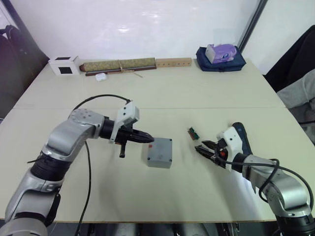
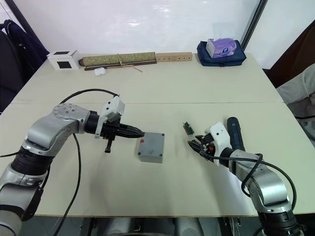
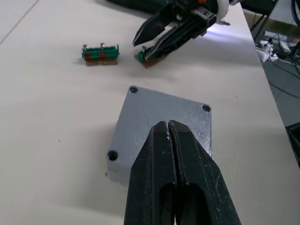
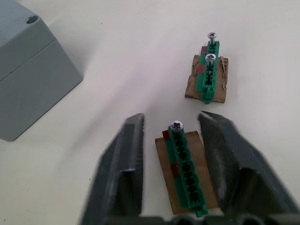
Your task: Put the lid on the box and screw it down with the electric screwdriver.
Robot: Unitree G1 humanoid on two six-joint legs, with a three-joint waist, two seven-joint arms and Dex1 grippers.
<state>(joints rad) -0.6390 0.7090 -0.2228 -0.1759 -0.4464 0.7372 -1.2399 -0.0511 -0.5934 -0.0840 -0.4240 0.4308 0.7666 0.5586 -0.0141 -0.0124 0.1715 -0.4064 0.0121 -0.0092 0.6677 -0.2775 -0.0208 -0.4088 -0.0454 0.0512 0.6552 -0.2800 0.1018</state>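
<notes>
Already lidded, the box (image 1: 160, 152) sits mid-table; the left claw (image 1: 147, 139), pinched together, hovers above its lid (image 3: 161, 124). The right claw (image 4: 171, 140), spread apart, straddles a green screw strip (image 4: 185, 171); the electric screwdriver (image 2: 235, 132) lies just behind it.

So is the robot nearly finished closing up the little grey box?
Partly. The flat grey metal lid already sits on the small grey cast-metal box, and the shut left gripper hovers over it. The open right gripper straddles a small green screw holder carrying one screw. No corner holes have screws yet, and the long dark blue electric screwdriver lies unused on the table.
</notes>
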